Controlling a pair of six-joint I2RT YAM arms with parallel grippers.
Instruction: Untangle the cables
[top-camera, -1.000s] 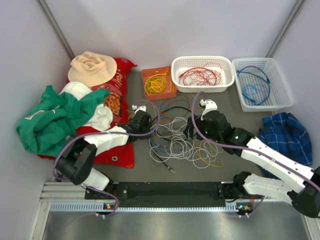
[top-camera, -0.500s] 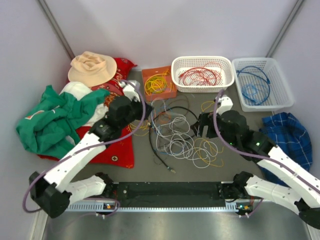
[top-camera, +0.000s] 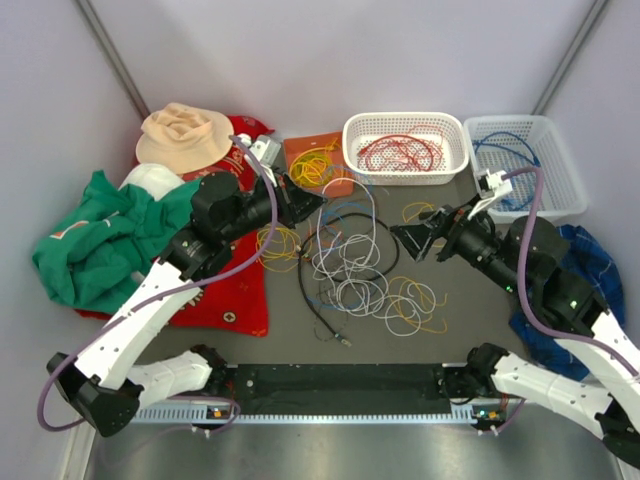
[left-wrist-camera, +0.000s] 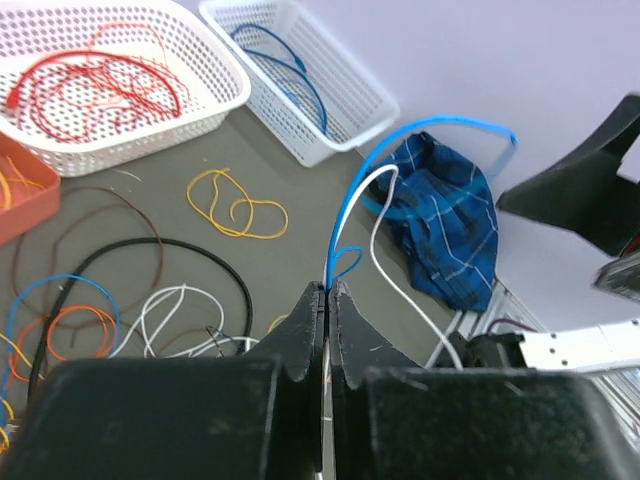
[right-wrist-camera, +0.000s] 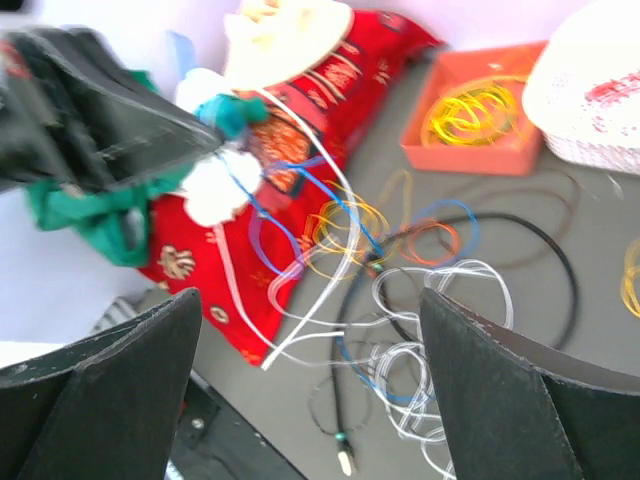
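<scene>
The cables (top-camera: 355, 265) lie in a loose tangle of white, blue, yellow, orange and black loops on the grey table. My left gripper (top-camera: 306, 203) is raised over the pile's back left. It is shut on a blue cable (left-wrist-camera: 400, 135) and a white cable (left-wrist-camera: 385, 210), which arch up from its tips (left-wrist-camera: 327, 290). My right gripper (top-camera: 420, 240) is wide open and empty, raised at the pile's right side. In the right wrist view its fingers (right-wrist-camera: 100, 400) frame the pile (right-wrist-camera: 430, 330) below, with the lifted blue and white strands (right-wrist-camera: 300, 230) between.
At the back stand an orange tray (top-camera: 300, 150) of yellow cables, a white basket (top-camera: 405, 120) of red cables and a white basket (top-camera: 560, 190) of blue cables. A red cloth (top-camera: 240, 290), green cloth (top-camera: 100, 240) and hat (top-camera: 185, 135) lie left; a blue plaid cloth (top-camera: 590, 250) lies right.
My left gripper has risen and swung back from the pile, drawing blue and white cables up with it. My right gripper has risen too and stands open.
</scene>
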